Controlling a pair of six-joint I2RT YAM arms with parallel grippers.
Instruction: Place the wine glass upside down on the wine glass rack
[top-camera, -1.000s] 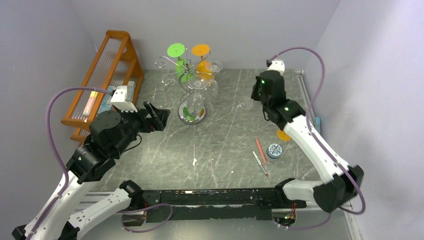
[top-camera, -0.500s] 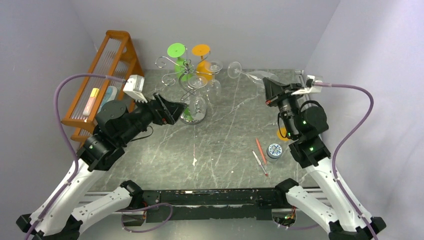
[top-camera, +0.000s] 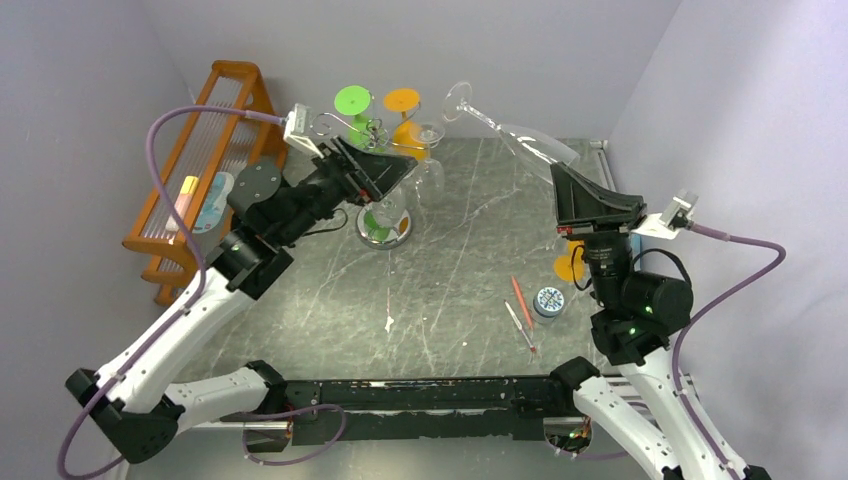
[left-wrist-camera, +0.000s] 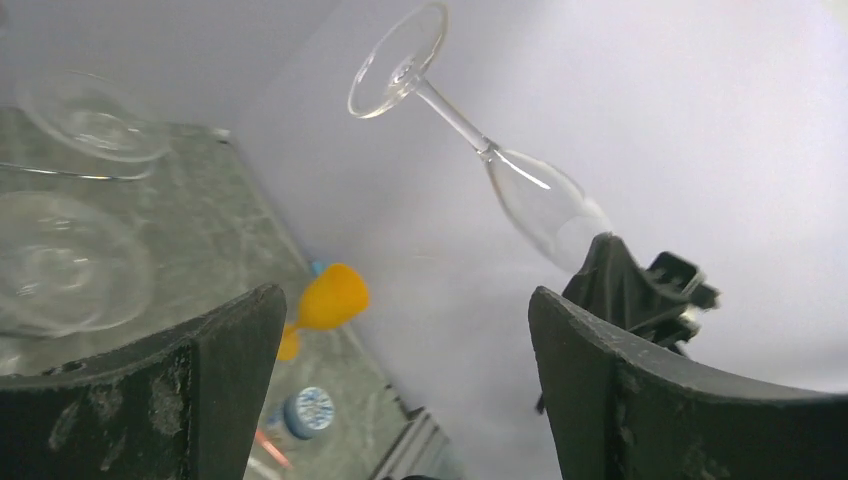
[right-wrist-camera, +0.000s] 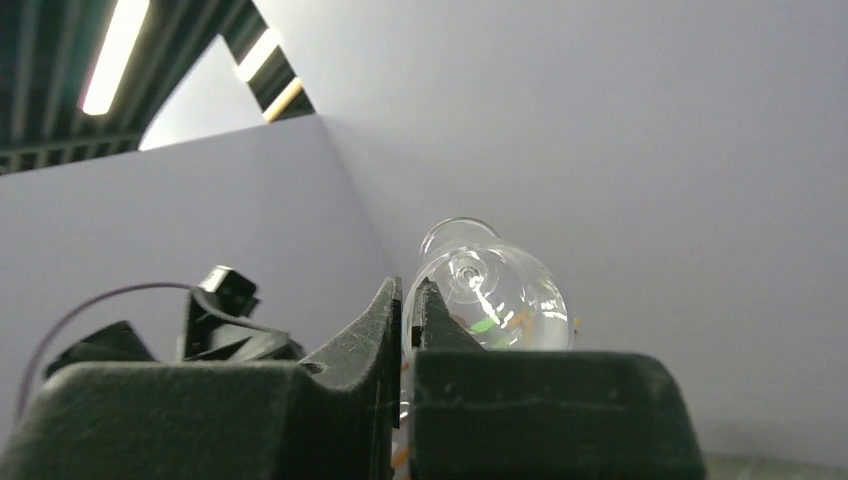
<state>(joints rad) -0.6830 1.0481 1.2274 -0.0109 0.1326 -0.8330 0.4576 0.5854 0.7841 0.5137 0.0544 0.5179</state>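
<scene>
Top external: right jaws, pinching the wine glass (top-camera: 527, 146), now hold it raised foot-up toward the eleven-o'clock wine glass rack (top-camera: 326, 125); left jaws spread.

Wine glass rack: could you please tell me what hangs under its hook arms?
Upside-down: a green glass, an orange glass and clear glasses. The open left gripper covers most of the stem of the wine glass rack.
</scene>
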